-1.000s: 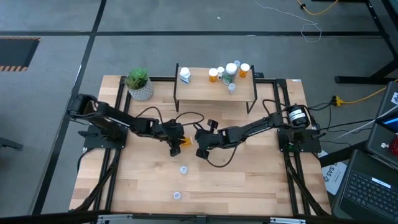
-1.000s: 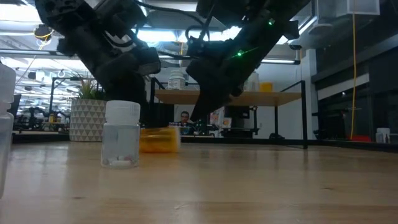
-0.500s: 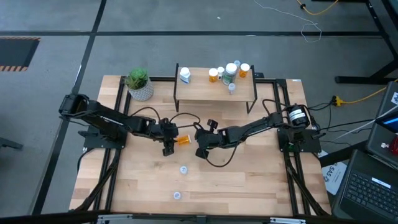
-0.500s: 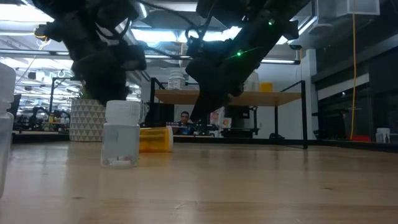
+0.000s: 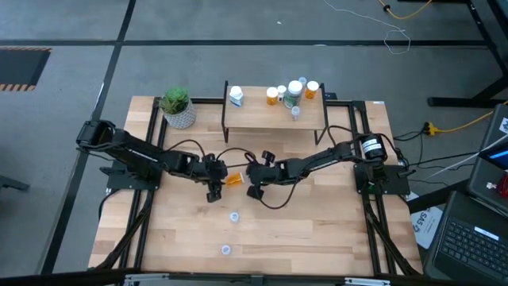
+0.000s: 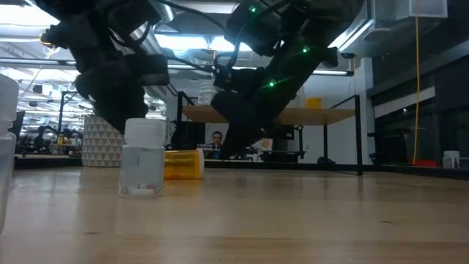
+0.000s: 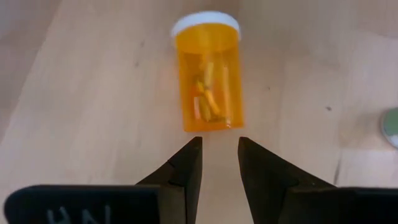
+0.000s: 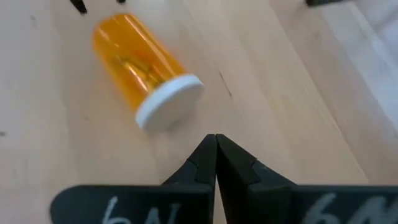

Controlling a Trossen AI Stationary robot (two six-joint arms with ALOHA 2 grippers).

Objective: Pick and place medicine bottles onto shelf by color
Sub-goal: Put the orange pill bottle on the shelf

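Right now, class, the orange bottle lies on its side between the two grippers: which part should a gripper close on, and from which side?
Grip the orange bottle across the middle of its round body, from above. It lies flat on the table, so fingers can straddle the cylinder; the white cap end is probably shorter and easier to slip off.

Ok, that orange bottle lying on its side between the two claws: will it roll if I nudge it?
Probably. The orange bottle is a smooth cylinder lying flat on the table, so a sideways nudge should roll it. It holds only a few pills, so it is likely light. Its white cap is slightly wider, which may curve the roll.
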